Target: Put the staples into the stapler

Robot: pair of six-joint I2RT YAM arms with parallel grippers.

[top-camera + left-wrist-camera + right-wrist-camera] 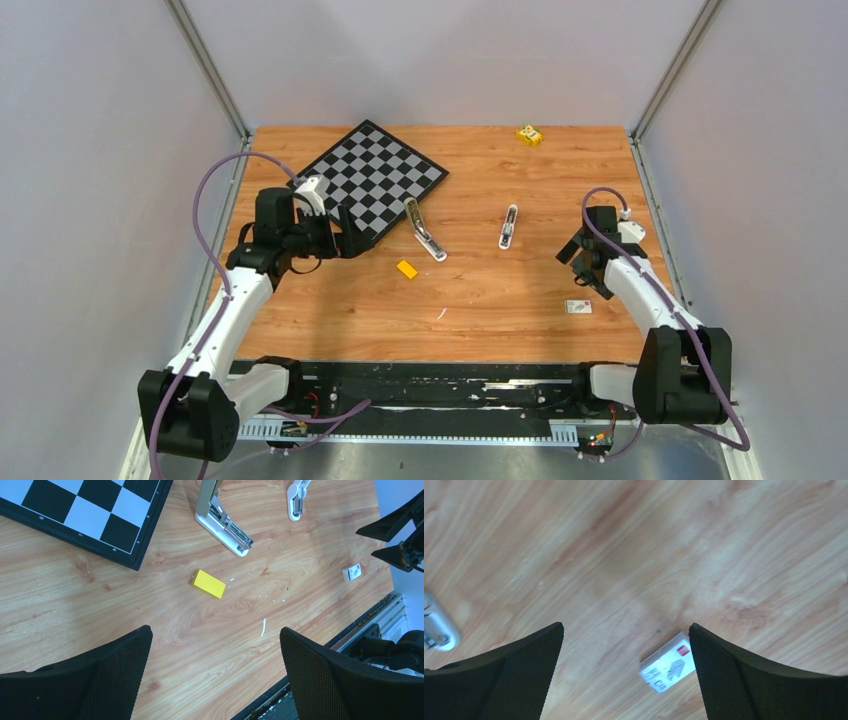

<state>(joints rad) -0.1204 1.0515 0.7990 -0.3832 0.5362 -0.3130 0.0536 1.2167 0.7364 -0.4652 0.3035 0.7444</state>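
The stapler lies open left of the table's middle, its grey-olive top hinged up over the shiny metal tray; it also shows in the left wrist view. No strip of staples shows clearly. A thin white sliver lies near the front, also in the left wrist view; I cannot tell what it is. My left gripper is open and empty, held above the table left of the stapler. My right gripper is open and empty above the small white labelled box.
A slim silvery stapler-like object lies right of the stapler. A yellow block lies in front of the stapler. The white box sits front right. A chessboard lies back left, a small yellow item at the back.
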